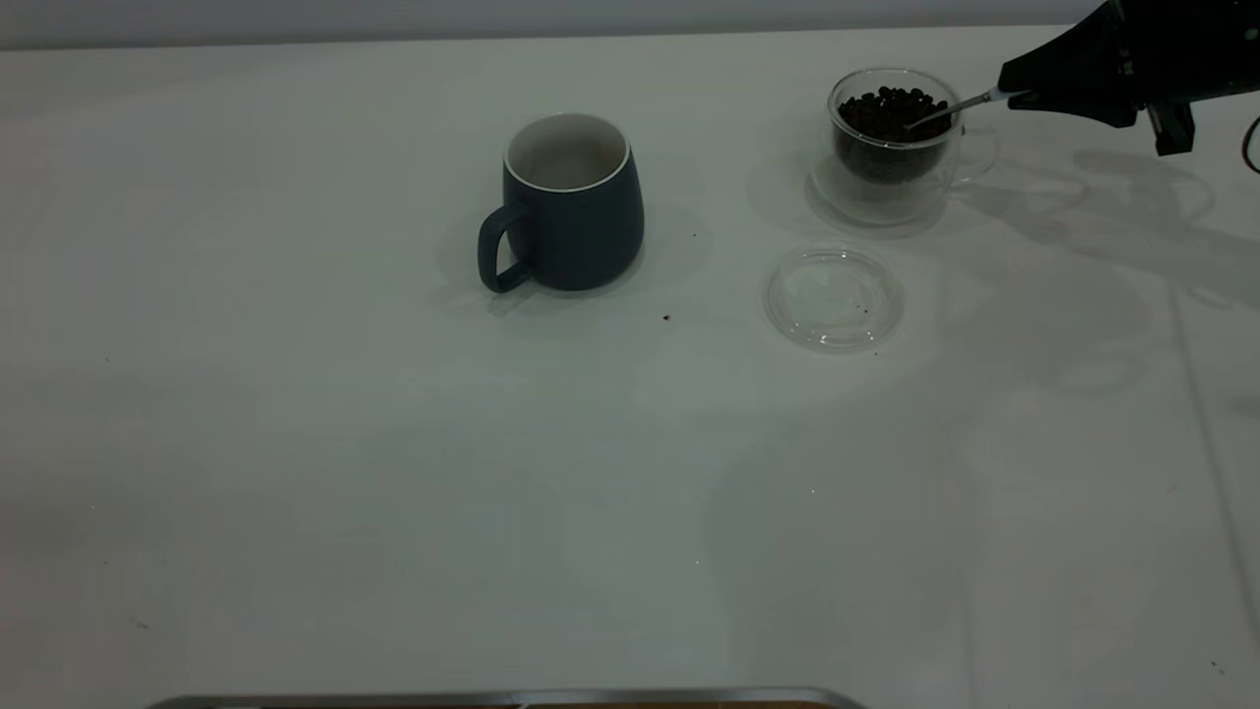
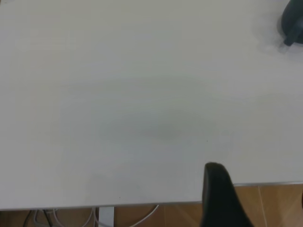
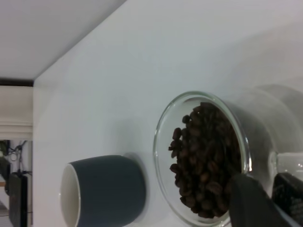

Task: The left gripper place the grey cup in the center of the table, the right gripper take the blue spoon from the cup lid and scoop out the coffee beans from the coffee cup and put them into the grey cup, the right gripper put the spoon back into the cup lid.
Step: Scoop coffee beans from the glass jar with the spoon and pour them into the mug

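Exterior view: the grey cup (image 1: pixel 571 202) stands upright mid-surface (image 1: pixel 394 473). The right gripper (image 1: pixel 1014 96) pinches the spoon (image 1: pixel 950 108), its bowl dipped into the coffee cup (image 1: pixel 894 138); the cup lid (image 1: pixel 834 297) lies just in front of that cup.

Left wrist view: the left gripper (image 2: pixel 222 198) shows one finger over the surface edge; its fingers are open.

Right wrist view: the right gripper's fingers (image 3: pixel 251 201) sit by the coffee cup's rim, the grey cup beside.

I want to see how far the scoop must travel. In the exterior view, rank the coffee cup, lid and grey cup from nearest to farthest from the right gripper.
From the right gripper, top right, holding the spoon:
1. Coffee cup, right beside it, spoon dipped in the beans.
2. Lid, in front of that cup.
3. Grey cup, at the table's center.
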Robot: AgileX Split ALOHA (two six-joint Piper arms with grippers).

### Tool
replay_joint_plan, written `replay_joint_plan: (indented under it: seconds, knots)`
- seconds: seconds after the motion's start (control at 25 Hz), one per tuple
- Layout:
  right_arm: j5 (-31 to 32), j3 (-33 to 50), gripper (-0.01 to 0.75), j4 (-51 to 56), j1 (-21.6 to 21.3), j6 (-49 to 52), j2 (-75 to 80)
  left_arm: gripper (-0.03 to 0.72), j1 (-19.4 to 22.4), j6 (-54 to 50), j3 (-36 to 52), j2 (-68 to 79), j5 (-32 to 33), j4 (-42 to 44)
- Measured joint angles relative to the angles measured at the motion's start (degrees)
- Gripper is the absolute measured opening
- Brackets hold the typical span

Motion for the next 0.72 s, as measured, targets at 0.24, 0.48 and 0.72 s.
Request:
replay_joint_plan:
  seconds: [0.24,0.48,0.72]
  knots:
    - [1.2,0.0,0.098,0.0,-0.7,0.0,0.0,0.475,0.0,0.0,0.0,0.0,0.0,0.0]
    - [2.7,0.0,0.098,0.1,-1.8,0.8,0.1,0.475,0.0,0.0,0.0,0.0,0.0,0.0]
    - [4.6,-0.1,0.098,1.3,-2.5,1.3,1.8,0.475,0.0,0.1,0.0,0.0,0.0,0.0]
